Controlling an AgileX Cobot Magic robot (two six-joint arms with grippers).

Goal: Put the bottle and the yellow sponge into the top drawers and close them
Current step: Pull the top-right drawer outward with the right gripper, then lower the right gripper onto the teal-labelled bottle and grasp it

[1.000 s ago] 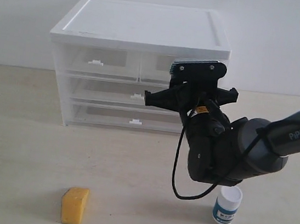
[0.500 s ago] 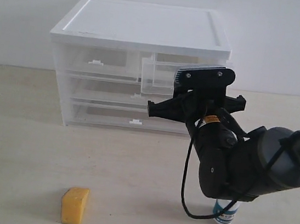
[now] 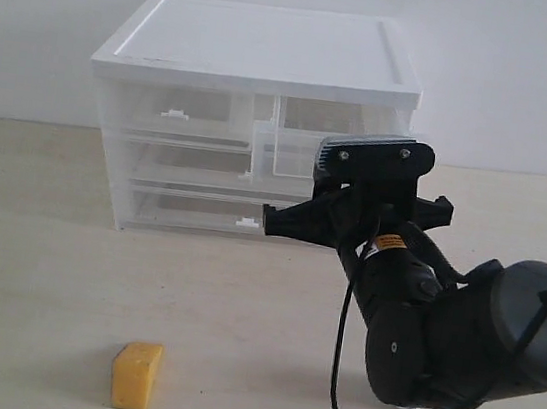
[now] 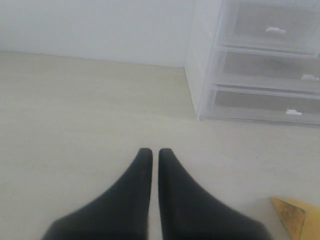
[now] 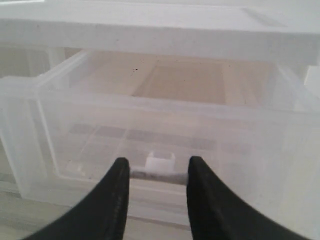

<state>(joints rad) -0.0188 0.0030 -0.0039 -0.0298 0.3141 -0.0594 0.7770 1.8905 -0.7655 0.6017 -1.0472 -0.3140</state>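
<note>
The right top drawer (image 3: 297, 142) stands pulled partway out of the white-topped cabinet (image 3: 264, 47). My right gripper (image 5: 158, 161) is shut on its white tab handle (image 5: 160, 162), one finger at each end. This drawer (image 5: 165, 115) looks empty. The left top drawer (image 3: 175, 111) is closed. The yellow sponge (image 3: 135, 375) lies on the table at the front left, and its corner (image 4: 295, 217) shows in the left wrist view. My left gripper (image 4: 151, 150) hovers shut over bare table near the sponge. The bottle is hidden behind my right arm (image 3: 439, 327).
Two full-width drawers (image 3: 202, 210) below the top pair are closed. The cabinet stands at the back of a pale wooden table (image 3: 35, 254) against a white wall. My bulky right arm fills the front right of the exterior view.
My right gripper has drawn back toward the front, pulling the right top drawer out of the cabinet. The arm now covers the bottle, which showed one second ago. The sponge has not moved.
</note>
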